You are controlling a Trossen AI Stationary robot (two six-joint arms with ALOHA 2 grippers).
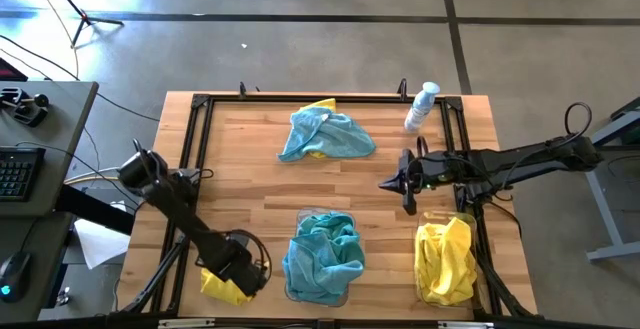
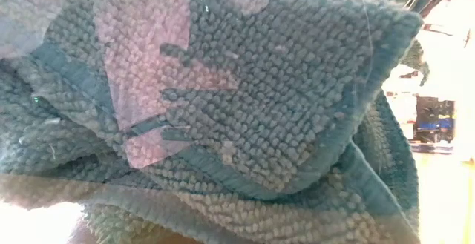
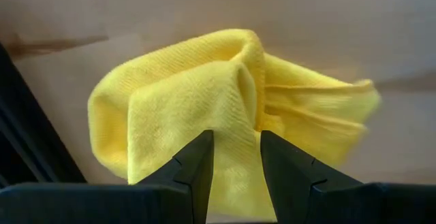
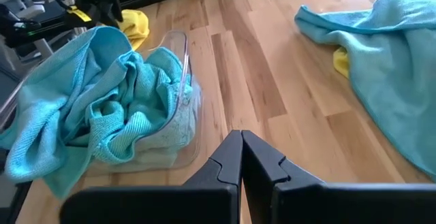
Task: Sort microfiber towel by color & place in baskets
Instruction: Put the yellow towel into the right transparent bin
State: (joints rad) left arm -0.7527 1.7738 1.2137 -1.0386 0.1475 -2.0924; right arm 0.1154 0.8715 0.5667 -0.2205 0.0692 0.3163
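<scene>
A bunched yellow microfiber towel (image 1: 222, 287) (image 3: 225, 94) lies on the wood at the table's near left corner. My left gripper (image 1: 240, 267) (image 3: 237, 163) points down right over it, open, with yellow cloth showing in the gap between its fingers. A clear basket (image 1: 322, 294) at the near middle holds teal towels (image 1: 322, 254) (image 2: 237, 110). A second basket (image 1: 445, 297) at the near right holds yellow ones (image 1: 445, 257). A teal towel (image 1: 328, 134) lies spread at the far middle over a yellow one (image 1: 322, 106). My right gripper (image 1: 385, 183) (image 4: 242, 157) hangs shut above the table's right half. My left gripper comes at the yellow towel from above, a raised fold (image 3: 235, 81) lying in line with the gap. Whether the fingertips (image 3: 201, 159) touch the cloth, I cannot tell.
A white and blue spray bottle (image 1: 421, 107) lies at the far right corner. A black frame rail (image 1: 200, 169) runs round the tabletop, close to the yellow towel at the left. Bare wood (image 1: 300, 189) lies between the far pile and the baskets.
</scene>
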